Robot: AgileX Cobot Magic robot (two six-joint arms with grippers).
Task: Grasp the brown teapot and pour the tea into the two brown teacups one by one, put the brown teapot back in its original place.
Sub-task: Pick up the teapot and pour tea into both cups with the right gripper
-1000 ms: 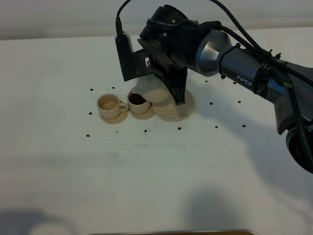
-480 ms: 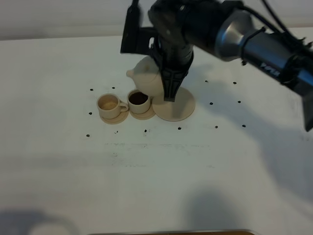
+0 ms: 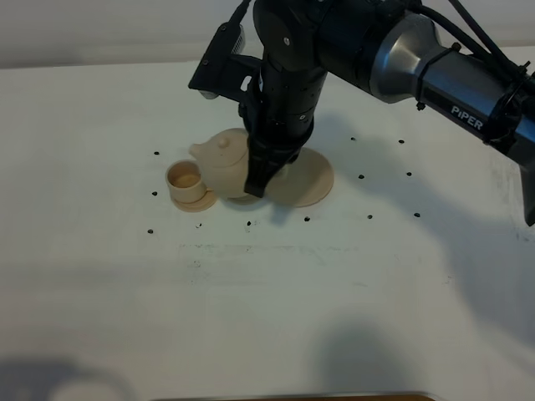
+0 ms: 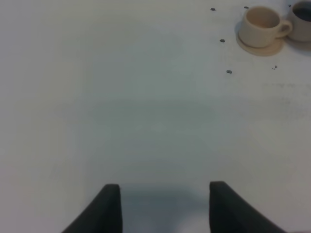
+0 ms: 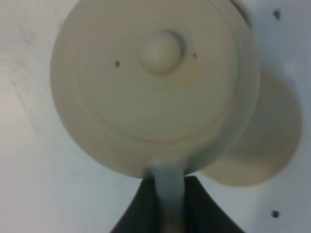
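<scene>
My right gripper (image 3: 253, 177) is shut on the loop handle of the brown teapot (image 3: 221, 159), which it holds above the table with the spout pointing left. The spout tip hangs just above the left teacup (image 3: 185, 177), whose inside looks pale. The teapot hides the other teacup in the high view; the left wrist view catches that cup's rim (image 4: 302, 14) with dark tea in it. The wide saucer (image 3: 308, 177), the original place, lies bare to the right. From above, the right wrist view shows the teapot's lid (image 5: 163, 46) and the handle between the fingers (image 5: 194, 204).
My left gripper (image 4: 165, 206) hovers over bare white table, far from the cups, its two dark fingers apart with nothing between them. Small black dots (image 3: 306, 219) are scattered on the table around the tea set. A pale saucer (image 5: 272, 141) shows beneath the pot.
The right arm has swung the teapot left and down, from over the wide saucer to in front of the filled cup, which it now hides. Its spout has reached the left cup.
</scene>
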